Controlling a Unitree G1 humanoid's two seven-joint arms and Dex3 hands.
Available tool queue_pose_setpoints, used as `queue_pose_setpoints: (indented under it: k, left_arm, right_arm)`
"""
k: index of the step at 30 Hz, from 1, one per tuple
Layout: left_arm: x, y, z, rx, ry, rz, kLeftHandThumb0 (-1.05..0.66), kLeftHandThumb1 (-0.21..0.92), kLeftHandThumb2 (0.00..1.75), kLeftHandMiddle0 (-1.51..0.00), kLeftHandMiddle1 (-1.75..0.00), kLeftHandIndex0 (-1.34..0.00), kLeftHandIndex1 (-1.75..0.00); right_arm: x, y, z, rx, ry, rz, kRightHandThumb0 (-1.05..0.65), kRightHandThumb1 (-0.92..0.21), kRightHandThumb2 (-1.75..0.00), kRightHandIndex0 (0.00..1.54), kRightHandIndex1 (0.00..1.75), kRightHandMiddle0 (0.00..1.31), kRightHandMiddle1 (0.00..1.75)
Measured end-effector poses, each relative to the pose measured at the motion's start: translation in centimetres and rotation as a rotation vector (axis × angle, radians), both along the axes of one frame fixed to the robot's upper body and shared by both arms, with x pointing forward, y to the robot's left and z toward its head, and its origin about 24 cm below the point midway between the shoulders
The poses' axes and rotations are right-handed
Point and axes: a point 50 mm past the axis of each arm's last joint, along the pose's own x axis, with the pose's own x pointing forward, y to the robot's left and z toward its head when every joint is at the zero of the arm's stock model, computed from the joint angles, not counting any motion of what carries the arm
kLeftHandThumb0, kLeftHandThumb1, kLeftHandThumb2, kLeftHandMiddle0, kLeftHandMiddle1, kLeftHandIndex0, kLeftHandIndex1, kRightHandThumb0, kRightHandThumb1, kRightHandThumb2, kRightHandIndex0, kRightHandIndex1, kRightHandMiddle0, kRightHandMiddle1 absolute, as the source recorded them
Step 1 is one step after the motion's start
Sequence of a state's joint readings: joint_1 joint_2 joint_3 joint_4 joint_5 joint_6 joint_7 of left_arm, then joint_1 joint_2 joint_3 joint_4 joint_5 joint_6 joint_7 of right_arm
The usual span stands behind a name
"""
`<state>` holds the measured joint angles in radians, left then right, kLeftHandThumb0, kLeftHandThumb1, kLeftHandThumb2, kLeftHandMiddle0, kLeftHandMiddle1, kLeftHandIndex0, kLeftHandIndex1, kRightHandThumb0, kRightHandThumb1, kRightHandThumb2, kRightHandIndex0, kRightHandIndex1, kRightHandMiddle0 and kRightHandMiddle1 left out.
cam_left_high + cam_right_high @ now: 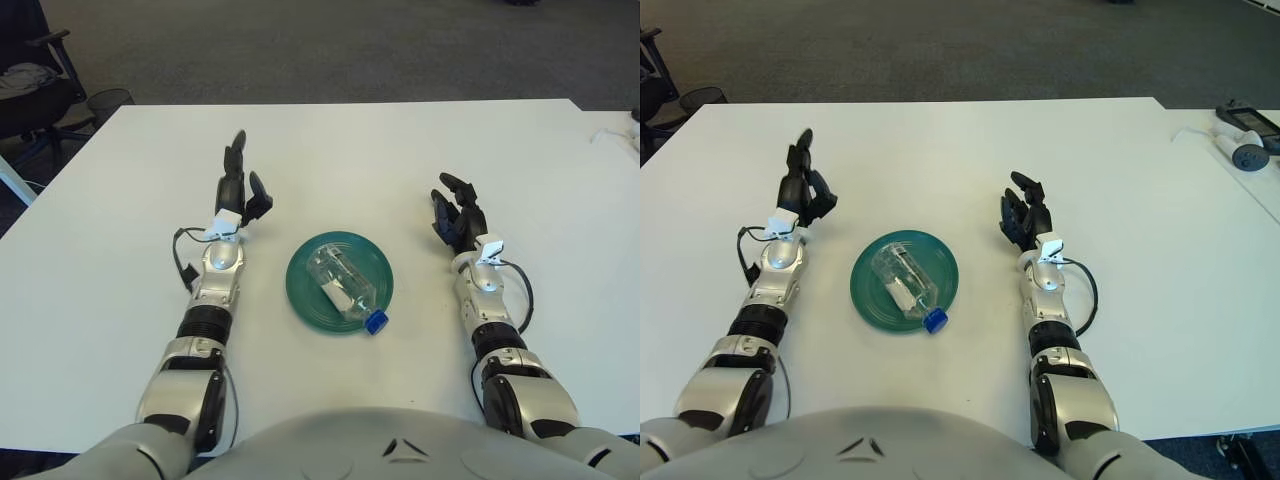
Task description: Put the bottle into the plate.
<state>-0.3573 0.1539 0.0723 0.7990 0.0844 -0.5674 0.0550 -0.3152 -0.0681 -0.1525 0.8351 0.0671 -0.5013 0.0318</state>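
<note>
clear bottle (pixel 343 283) lies on green plate (pixel 305 290).

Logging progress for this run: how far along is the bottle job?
Looks done: the clear plastic bottle lies on its side in the round green plate, its blue cap over the rim. Nothing is in hand: left hand and right hand open beside the plate. Nothing left.

Clear plastic bottle (pixel 342 283) – glossy green plate (pixel 305 285), matt table (pixel 400 150).

Clear plastic bottle (pixel 343 283), lying on its side across green round plate (pixel 305 289), blue cap (pixel 376 322) poking past the near rim; both between left robot hand (pixel 241 187) and right robot hand (pixel 460 214).
</note>
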Motion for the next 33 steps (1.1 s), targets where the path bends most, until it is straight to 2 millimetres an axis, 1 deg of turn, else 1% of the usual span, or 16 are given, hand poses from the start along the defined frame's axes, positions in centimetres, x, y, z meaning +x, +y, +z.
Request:
queue_pose_setpoints:
  k: [3,8,18,33]
  left_arm:
    - [-0.6,0.2,-1.8,-0.001,0.082,-0.001,-0.96,0.92,1.18,0.0,0.0,0.0,-0.21]
    - [-0.3,-0.3,-1.9,-0.011,0.079,-0.012,-0.97,0.92,1.17,-0.01,-0.01,0.0,-0.2]
    - [-0.6,-2.7,-2.1,-0.058,0.044,-0.032,-0.99,0.92,1.14,-0.03,-0.01,0.0,-0.2]
    - [-0.7,-2.9,-2.3,-0.064,0.035,-0.038,-1.01,0.92,1.15,-0.05,-0.01,0.0,-0.23]
  right_arm:
    - [0.0,0.0,0.0,0.0,-0.001,-0.001,-0.55,-0.87,-0.58,0.33,0.0,0.0,0.73]
    - [-0.1,0.0,-0.1,-0.001,0.001,-0.006,-0.55,-0.86,-0.58,0.35,0.01,0.0,0.74]
    - [-0.3,0.0,0.0,-0.009,-0.005,-0.022,-0.55,-0.84,-0.59,0.38,0.03,0.0,0.77]
    - [-0.7,0.0,0.0,-0.015,-0.005,-0.024,-0.52,-0.81,-0.64,0.42,0.05,0.0,0.81]
